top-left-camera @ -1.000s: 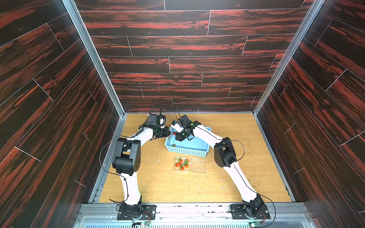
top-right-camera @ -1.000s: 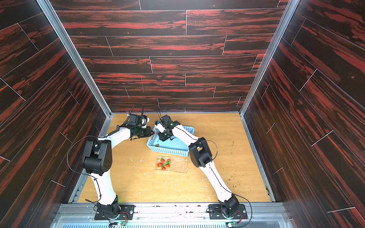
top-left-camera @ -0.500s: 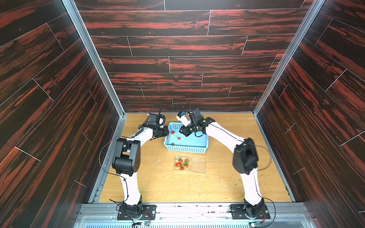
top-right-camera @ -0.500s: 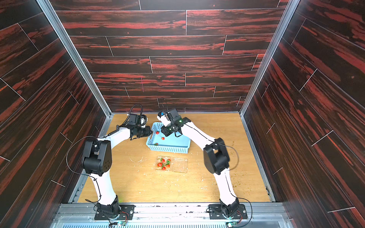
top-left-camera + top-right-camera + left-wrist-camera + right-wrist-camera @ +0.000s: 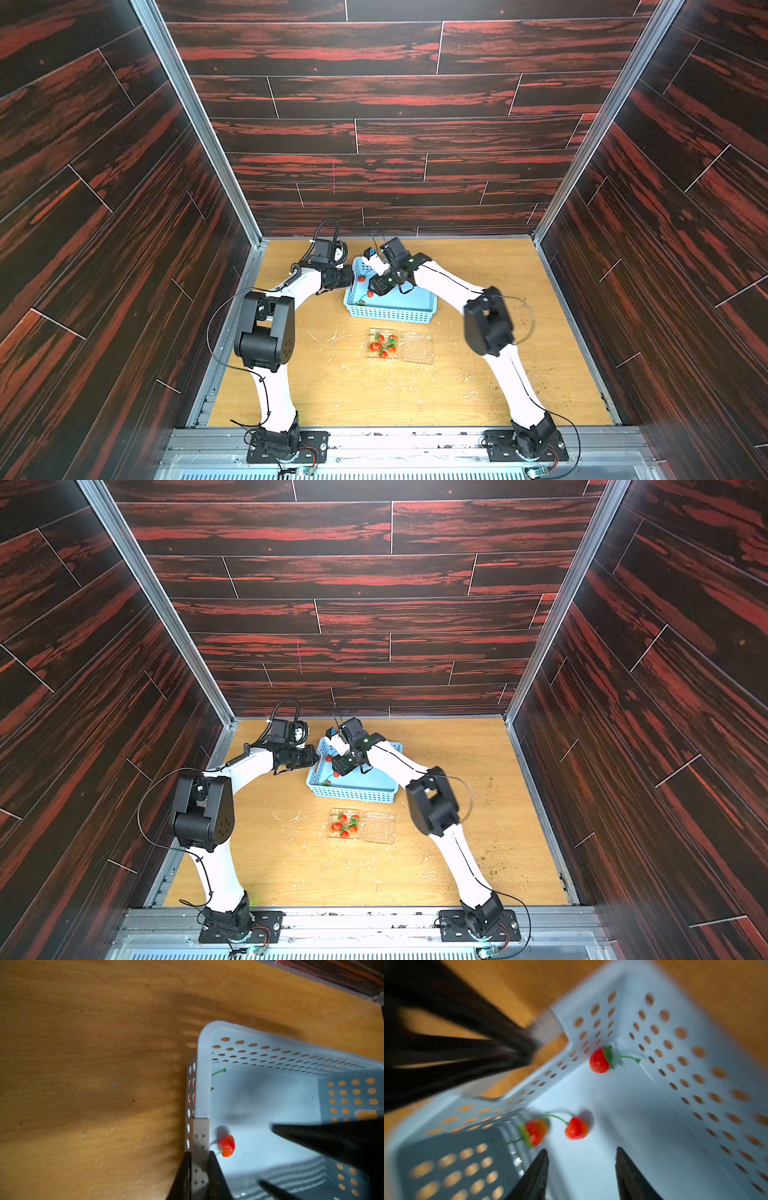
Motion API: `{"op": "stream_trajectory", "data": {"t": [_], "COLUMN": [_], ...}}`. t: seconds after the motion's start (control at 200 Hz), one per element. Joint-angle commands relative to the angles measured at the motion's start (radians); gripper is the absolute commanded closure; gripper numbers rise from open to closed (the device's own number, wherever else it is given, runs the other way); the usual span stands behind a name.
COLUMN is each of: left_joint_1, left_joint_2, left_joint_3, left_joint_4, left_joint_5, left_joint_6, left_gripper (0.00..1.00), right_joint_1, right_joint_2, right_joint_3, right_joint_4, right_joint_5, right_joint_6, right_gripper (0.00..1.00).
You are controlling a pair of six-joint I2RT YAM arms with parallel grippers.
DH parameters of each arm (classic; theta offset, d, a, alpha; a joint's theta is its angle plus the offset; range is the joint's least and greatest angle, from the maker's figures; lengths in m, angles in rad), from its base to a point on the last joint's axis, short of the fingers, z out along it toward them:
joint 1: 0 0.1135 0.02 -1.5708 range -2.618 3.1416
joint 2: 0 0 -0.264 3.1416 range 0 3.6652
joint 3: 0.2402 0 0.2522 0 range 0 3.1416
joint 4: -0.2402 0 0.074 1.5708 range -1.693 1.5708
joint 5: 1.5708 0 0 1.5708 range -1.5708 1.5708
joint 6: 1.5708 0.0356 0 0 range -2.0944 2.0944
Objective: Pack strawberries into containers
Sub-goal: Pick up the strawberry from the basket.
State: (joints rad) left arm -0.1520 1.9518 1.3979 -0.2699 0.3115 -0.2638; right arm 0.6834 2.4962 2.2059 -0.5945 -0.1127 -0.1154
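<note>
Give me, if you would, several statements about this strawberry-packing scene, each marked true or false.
1. The left gripper is shut on the light blue basket's wall. True.
2. The right gripper holds a strawberry. False: its jaws stand open and empty over the basket floor.
3. Loose strawberries lie in the basket. True: the right wrist view shows three.
4. The clamshell punnet is closed. False: it lies open, with packed berries in one half and the other half empty.
5. The punnet sits inside the basket. False: it lies on the table, apart from the basket.
</note>
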Motion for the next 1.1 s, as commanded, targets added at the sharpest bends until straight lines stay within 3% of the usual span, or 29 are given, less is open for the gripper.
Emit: {"op": "stream_trajectory", "data": {"t": [0.0, 0.11, 0.361, 0.802, 1.097], "left_joint_1": [-0.004, -0.004, -0.004, -0.006, -0.006], "left_joint_2": [-0.073, -0.062, -0.047, -0.050, -0.062], "left_joint_3": [0.015, 0.029, 0.041, 0.033, 0.024], "left_joint_4": [-0.025, -0.034, -0.035, -0.030, -0.031], "left_joint_5": [0.018, 0.029, 0.044, 0.043, 0.034], "left_joint_6": [0.026, 0.031, 0.029, 0.025, 0.028], "left_gripper": [0.85, 0.85, 0.85, 0.85, 0.85], "right_joint_1": [-0.001, -0.001, 0.000, 0.010, 0.021], "right_joint_2": [0.079, 0.130, 0.154, 0.071, 0.104], "right_joint_3": [0.140, 0.210, 0.210, 0.051, 0.075], "right_joint_4": [-0.105, -0.131, -0.137, -0.113, -0.119], "right_joint_5": [-0.024, -0.046, -0.084, -0.093, -0.014], "right_joint_6": [-0.041, -0.059, -0.068, -0.079, -0.087], "right_gripper": [0.43, 0.41, 0.40, 0.40, 0.55]}}
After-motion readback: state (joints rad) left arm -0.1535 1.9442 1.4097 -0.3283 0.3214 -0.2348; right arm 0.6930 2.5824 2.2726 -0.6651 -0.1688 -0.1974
